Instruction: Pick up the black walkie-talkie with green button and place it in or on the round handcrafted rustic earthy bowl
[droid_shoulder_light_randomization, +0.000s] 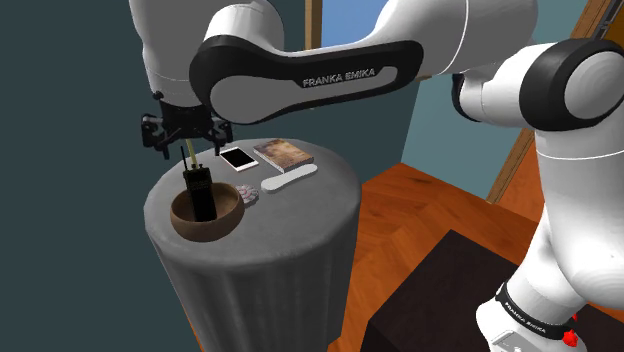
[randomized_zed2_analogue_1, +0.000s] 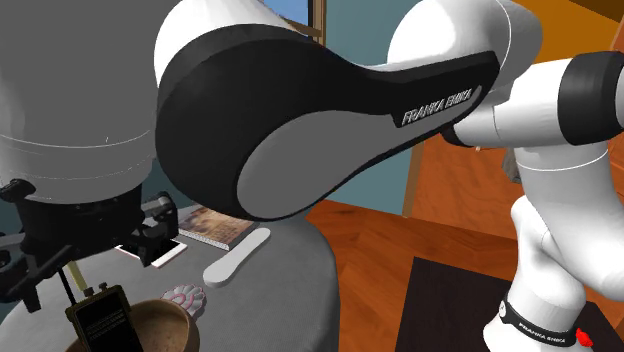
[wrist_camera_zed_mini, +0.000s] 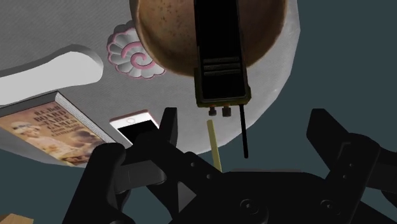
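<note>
Two words, FRANKA EMIKA, are all you can read, printed in white on the arm's black forearm (droid_shoulder_light_randomization: 338, 78). The book (wrist_camera_zed_mini: 44, 130) carries lettering on its cover, but you cannot make it out. In the second exterior view the arm blocks much of the counter (droid_shoulder_light_randomization: 300, 215), and the lower edge cuts off the brown bowl (droid_shoulder_light_randomization: 225, 222). The walkie-talkie (droid_shoulder_light_randomization: 200, 192) stands nearly upright inside that bowl, with its base on the bottom. Its two thin aerials, one black and one yellowish, point up toward the jaws. The jaws hang just above it, spread wide, touching nothing and holding nothing. Near the bowl lie a pink-and-white shell-shaped piece (wrist_camera_zed_mini: 130, 54), a long white object (droid_shoulder_light_randomization: 290, 178) and a white phone (droid_shoulder_light_randomization: 238, 158).
</note>
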